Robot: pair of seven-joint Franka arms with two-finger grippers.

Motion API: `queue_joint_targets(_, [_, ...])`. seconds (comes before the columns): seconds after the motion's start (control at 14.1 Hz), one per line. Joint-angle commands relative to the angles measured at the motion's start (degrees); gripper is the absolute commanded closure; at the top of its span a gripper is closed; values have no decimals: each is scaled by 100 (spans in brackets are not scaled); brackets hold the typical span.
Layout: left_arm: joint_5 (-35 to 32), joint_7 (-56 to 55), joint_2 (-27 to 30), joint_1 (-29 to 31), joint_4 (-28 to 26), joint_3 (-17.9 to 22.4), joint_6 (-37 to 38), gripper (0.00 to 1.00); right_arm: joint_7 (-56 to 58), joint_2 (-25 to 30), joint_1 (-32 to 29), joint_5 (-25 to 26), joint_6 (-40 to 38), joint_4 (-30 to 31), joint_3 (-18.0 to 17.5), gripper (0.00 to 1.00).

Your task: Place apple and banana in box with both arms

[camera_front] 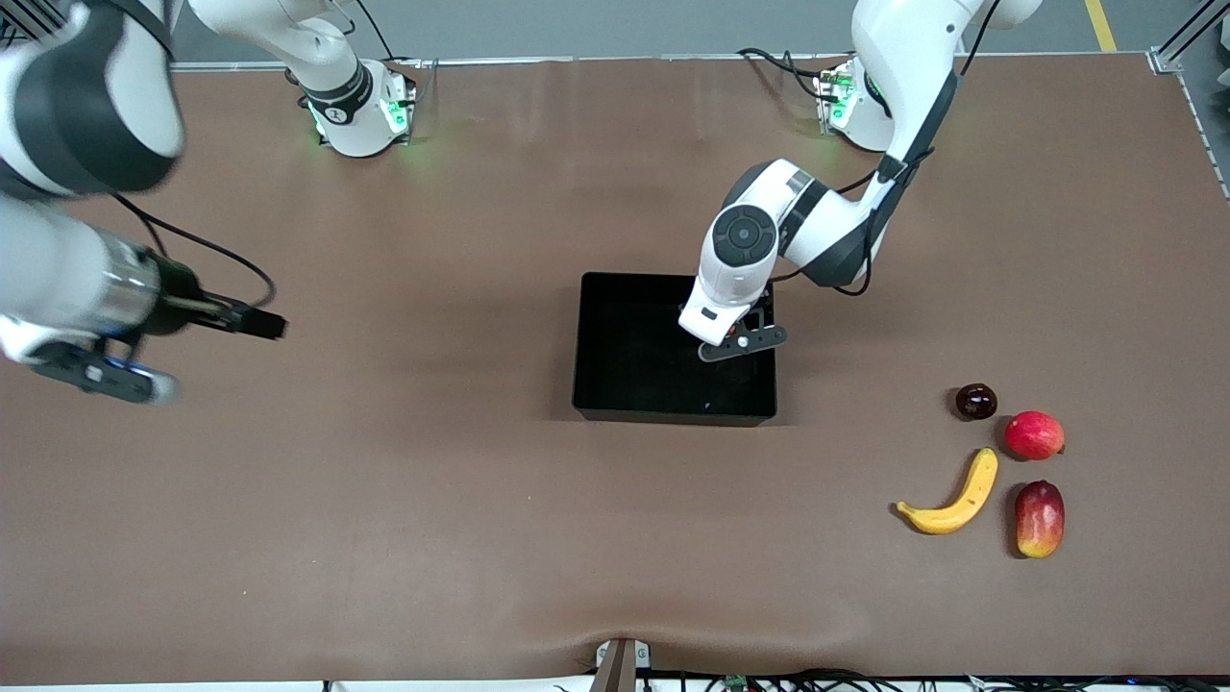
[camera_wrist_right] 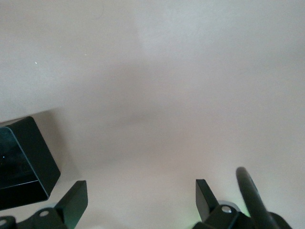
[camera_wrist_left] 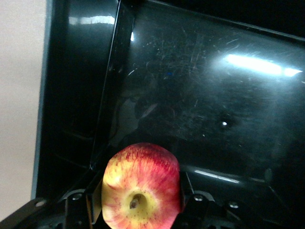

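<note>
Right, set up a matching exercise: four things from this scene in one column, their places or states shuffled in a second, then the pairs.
Column one
1. small round red-and-yellow apple
2. curved yellow banana
3. right arm's black two-finger tool
4. shallow rectangular black plastic box

Column two
A. open, over bare table toward the right arm's end
B. on the table beside the red-yellow mango-like fruit
C. mid-table, under the left tool
D. clamped in the left tool, over the box

Pairs: 1-D, 2-B, 3-A, 4-C
</note>
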State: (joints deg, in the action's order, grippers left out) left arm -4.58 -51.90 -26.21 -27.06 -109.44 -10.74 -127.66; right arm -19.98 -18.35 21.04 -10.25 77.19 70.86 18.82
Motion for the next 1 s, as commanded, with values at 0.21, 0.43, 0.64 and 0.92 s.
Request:
queue_joint_targets(0.21, [-184, -101, -385, 25, 80, 11, -260, 60, 1614, 1043, -661, 392, -54, 903, -114, 0])
queue_joint_targets(0.43, [-184, -92, -219, 60, 98, 20, -190, 0, 2322, 1166, -1389, 542, 76, 1139, -744, 0])
queue_joint_targets(0.64, [-192, -57, 247, 139, 631, 90, 379, 0, 2332, 1815, -2112, 620, 804, 2042, -1704, 0])
queue_joint_targets(0.92, [-201, 714, 318, 736, 2205, 72, 1856, 0, 2340, 2081, -2104, 814, 921, 2450, -1741, 0])
